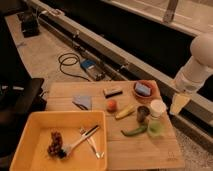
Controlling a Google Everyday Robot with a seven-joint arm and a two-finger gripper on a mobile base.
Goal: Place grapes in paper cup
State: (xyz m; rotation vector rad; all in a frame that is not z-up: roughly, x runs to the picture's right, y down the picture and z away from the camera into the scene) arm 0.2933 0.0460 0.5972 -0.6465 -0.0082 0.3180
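Note:
The grapes (pixel 54 143), a small dark reddish-purple bunch, lie in the yellow tray (pixel 35 125) at the front left of the wooden table. The white paper cup (pixel 158 107) stands upright near the table's right edge, to the right of the dark metal cup (pixel 142 114) and just behind the pale green cup (pixel 155 129). My gripper (pixel 179 103) hangs from the white arm (pixel 199 62) just beyond the table's right edge, to the right of the paper cup and far from the grapes.
The tray also holds a black-tipped brush (pixel 65 149) and metal cutlery (pixel 90 138). On the table are an orange fruit (pixel 111 105), a yellow banana (pixel 125 112), a green pepper (pixel 133 131), a bowl with a blue sponge (pixel 144 90), a dark block (pixel 112 91) and a blue cloth (pixel 83 102).

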